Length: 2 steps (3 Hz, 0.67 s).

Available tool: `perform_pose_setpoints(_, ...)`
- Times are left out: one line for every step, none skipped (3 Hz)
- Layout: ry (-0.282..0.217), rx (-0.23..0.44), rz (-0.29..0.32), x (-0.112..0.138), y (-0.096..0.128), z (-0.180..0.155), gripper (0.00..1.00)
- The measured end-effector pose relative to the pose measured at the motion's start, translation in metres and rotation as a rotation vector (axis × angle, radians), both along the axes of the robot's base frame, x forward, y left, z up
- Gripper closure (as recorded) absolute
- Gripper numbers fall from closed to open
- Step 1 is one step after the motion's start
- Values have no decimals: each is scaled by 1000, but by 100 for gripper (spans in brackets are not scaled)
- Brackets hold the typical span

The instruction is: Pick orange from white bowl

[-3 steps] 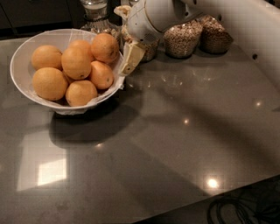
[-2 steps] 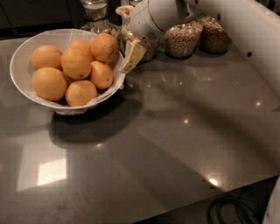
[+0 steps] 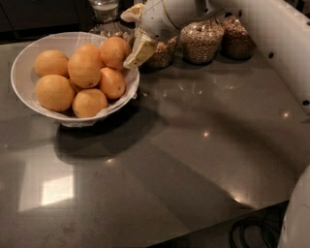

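The orange (image 3: 114, 52), the deepest-coloured fruit, sits at the back right of the pile in the white bowl (image 3: 20, 72), which stands near the far left corner of the table (image 3: 184, 160). Against a second ago, the end effector (image 3: 129, 39) has slid left from beside the bowl's rim and in over it, while the bowl, the fruit and the grain jars (image 3: 201, 41) along the far edge have not stirred. Its fingers are spread apart and hold nothing: the lower finger (image 3: 138, 51) now lies against, or just beside, the orange's right flank, and the upper finger (image 3: 131, 12) hangs behind and above it. Whether the fruit is already between them cannot be told from this angle. The shift suggests the approach is nearly over and the grasp itself is not yet made. The next move probably calls for the fingers to settle around the orange before pressing in. Pushing further risks nudging it against the paler oranges (image 3: 54, 92) packed beside it, or tipping the bowl.
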<state>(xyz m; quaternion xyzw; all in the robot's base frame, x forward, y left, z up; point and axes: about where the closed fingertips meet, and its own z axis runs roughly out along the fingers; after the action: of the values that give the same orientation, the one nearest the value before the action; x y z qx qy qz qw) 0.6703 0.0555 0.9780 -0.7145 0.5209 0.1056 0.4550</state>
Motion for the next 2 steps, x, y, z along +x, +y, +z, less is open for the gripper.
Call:
perform_pose_setpoints(10, 9, 14, 0, 7, 1, 30)
perform_pose_setpoints(26, 12, 42, -2, 17, 0, 31)
